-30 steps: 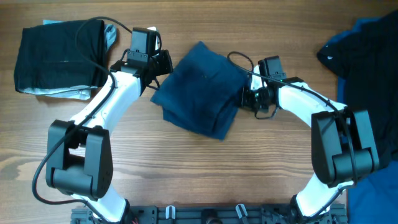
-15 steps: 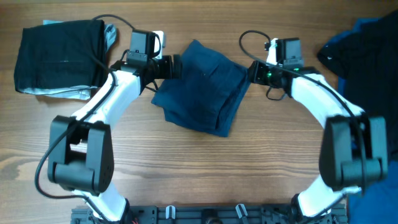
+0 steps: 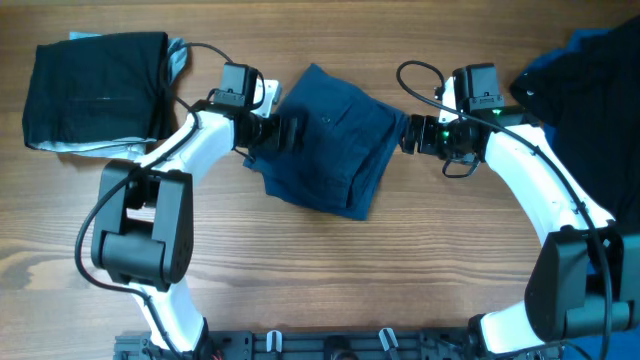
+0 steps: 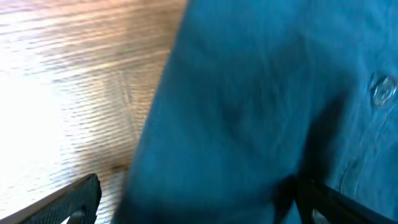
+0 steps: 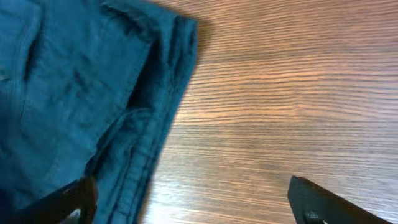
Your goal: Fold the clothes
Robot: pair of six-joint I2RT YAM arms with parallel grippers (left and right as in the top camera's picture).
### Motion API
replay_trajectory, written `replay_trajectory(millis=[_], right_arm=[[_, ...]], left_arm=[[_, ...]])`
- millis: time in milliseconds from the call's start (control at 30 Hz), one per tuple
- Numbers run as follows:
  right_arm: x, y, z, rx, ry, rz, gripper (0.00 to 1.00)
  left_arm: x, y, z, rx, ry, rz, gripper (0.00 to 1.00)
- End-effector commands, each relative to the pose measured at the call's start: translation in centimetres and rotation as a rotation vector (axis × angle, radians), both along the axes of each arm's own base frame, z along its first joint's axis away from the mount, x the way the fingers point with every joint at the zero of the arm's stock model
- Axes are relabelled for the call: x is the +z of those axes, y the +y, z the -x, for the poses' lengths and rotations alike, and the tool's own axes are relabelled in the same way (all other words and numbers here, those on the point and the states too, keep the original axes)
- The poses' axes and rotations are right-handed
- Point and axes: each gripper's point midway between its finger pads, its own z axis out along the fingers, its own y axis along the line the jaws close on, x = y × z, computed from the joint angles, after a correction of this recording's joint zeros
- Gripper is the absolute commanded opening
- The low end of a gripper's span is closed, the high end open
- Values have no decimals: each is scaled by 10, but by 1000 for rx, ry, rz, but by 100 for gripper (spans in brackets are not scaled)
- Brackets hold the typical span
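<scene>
The navy-blue shorts point(image 3: 330, 140) lie folded in a rough square at the table's middle. My left gripper point(image 3: 287, 131) hovers open over their left edge. In the left wrist view blue fabric point(image 4: 249, 93) fills the frame between the wide-spread fingers point(image 4: 78, 199), and a small button point(image 4: 382, 89) shows at the right. My right gripper point(image 3: 408, 133) stands open just off the shorts' right edge. In the right wrist view the folded hem point(image 5: 146, 143) runs down by the left finger, with bare wood point(image 5: 261, 124) between the jaws point(image 5: 193, 208).
A black folded garment point(image 3: 95, 88) lies at the back left on a pale cloth. A heap of dark and blue clothes point(image 3: 590, 100) fills the right edge. Cables loop above both wrists. The table's front rail point(image 3: 330, 345) runs along the near edge.
Both grippers have opened and let go of the shorts. The left one came down and toward the near side over the shorts' left edge. The right one lifted away and now hovers just off the right edge.
</scene>
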Motion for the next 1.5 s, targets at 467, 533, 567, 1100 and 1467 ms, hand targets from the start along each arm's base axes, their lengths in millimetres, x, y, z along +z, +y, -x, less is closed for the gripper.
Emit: replay_trajectory(millis=[467, 533, 567, 1100, 1467], right_arm=[[8, -145, -12, -389, -50, 248, 99], [8, -145, -12, -389, -51, 248, 100], [8, -145, -12, -388, -51, 249, 99], [8, -145, -12, -389, -51, 248, 99], [8, -145, -12, -389, -51, 248, 100]], left_arm=[[99, -36, 84, 343, 218, 164, 4], [89, -63, 91, 328, 217, 146, 4], [82, -72, 94, 341, 209, 113, 4], [-30, -147, 150, 244, 452, -4, 4], [-39, 32, 115, 460, 402, -462, 9]])
